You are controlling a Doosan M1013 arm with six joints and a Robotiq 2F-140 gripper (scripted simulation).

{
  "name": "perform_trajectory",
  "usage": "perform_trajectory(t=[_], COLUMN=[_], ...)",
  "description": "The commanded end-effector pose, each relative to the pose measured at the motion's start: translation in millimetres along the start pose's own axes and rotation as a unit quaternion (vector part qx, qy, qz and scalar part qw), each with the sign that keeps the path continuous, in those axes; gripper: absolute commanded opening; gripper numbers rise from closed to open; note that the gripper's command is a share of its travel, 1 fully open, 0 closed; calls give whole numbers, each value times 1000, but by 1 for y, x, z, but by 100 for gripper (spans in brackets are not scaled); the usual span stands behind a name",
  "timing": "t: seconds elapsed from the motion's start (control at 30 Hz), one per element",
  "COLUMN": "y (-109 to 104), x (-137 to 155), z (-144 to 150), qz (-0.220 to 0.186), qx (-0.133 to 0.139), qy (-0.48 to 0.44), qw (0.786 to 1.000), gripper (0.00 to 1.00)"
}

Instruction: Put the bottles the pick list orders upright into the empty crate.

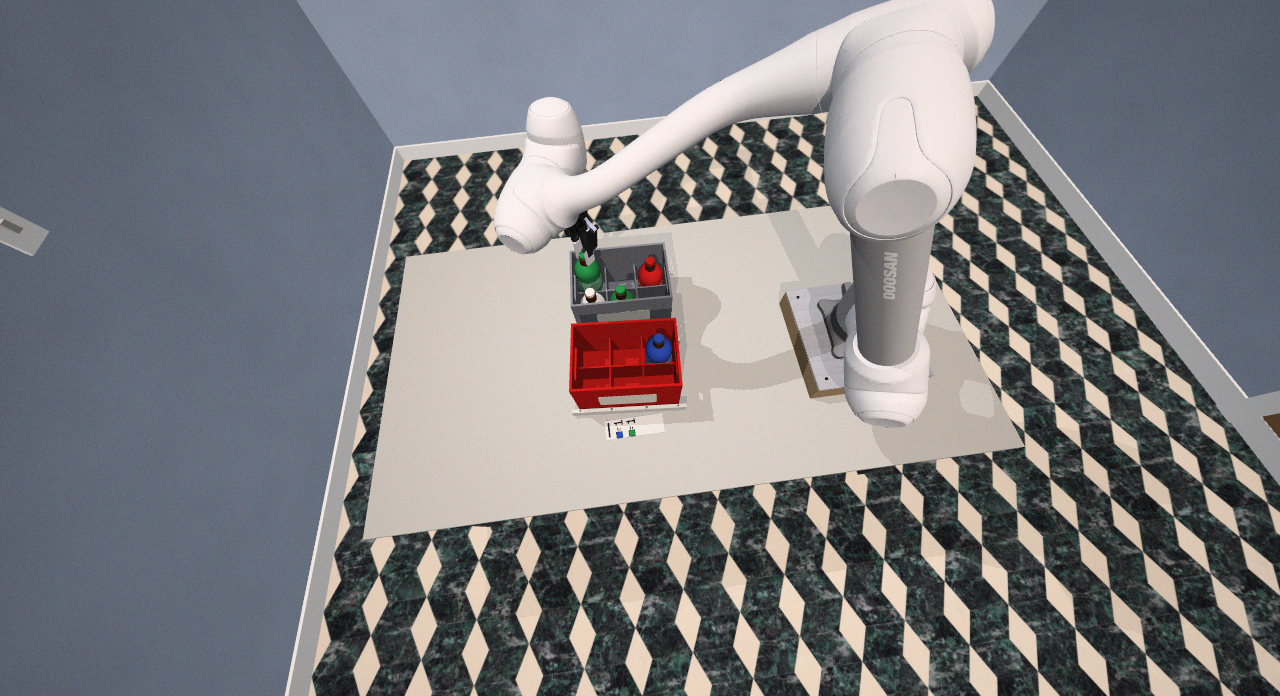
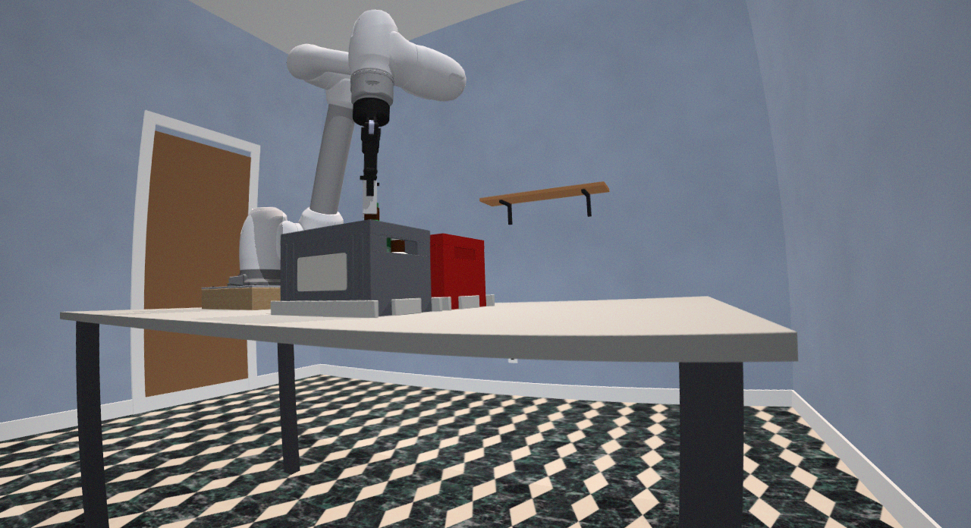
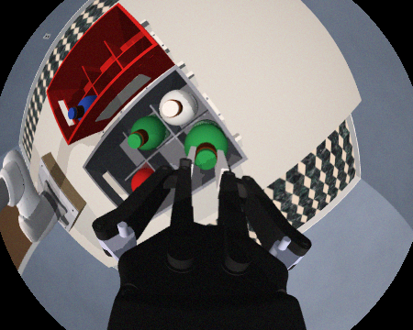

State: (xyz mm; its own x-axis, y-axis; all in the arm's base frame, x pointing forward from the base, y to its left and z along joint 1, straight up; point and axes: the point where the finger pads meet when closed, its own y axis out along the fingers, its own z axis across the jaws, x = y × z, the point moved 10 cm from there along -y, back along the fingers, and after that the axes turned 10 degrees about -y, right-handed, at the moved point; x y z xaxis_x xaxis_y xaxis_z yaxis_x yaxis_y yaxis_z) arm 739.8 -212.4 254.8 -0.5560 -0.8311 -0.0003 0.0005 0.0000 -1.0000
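My gripper (image 1: 587, 257) (image 2: 369, 207) (image 3: 206, 157) is shut on the neck of a green-labelled bottle (image 1: 588, 275) (image 3: 206, 137). The bottle hangs upright, slightly raised in the far-left compartment of the grey crate (image 1: 663, 305) (image 2: 400, 284) (image 3: 106, 160); its lower part is hidden. A second green bottle (image 1: 621, 293) (image 3: 152, 132), a white bottle (image 1: 590, 294) (image 3: 184, 107) and a red bottle (image 1: 650, 274) (image 3: 142, 178) stand in that crate. The red crate (image 1: 581, 396) (image 2: 459, 274) (image 3: 157, 60) holds one blue bottle (image 1: 658, 348) (image 3: 88, 104). The pick list (image 1: 649, 425) shows blue 1, green 1.
Low pale strips (image 1: 631, 410) (image 2: 324, 308) line the crates' bases on the table (image 1: 474, 378) (image 2: 576, 318). The crates stand close together. The arm's base (image 1: 886, 383) stands to their right in the top view. A wall shelf (image 2: 544, 194) shows in the exterior view.
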Motion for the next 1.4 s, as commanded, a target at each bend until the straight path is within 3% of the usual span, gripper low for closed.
perform_trajectory(t=[0.0,1.37], y=[-6,-68], x=[0,0], z=[0,0], qz=[0,0], qx=[0,0], qy=[0,0], qw=[1000,1000], gripper=[0,0])
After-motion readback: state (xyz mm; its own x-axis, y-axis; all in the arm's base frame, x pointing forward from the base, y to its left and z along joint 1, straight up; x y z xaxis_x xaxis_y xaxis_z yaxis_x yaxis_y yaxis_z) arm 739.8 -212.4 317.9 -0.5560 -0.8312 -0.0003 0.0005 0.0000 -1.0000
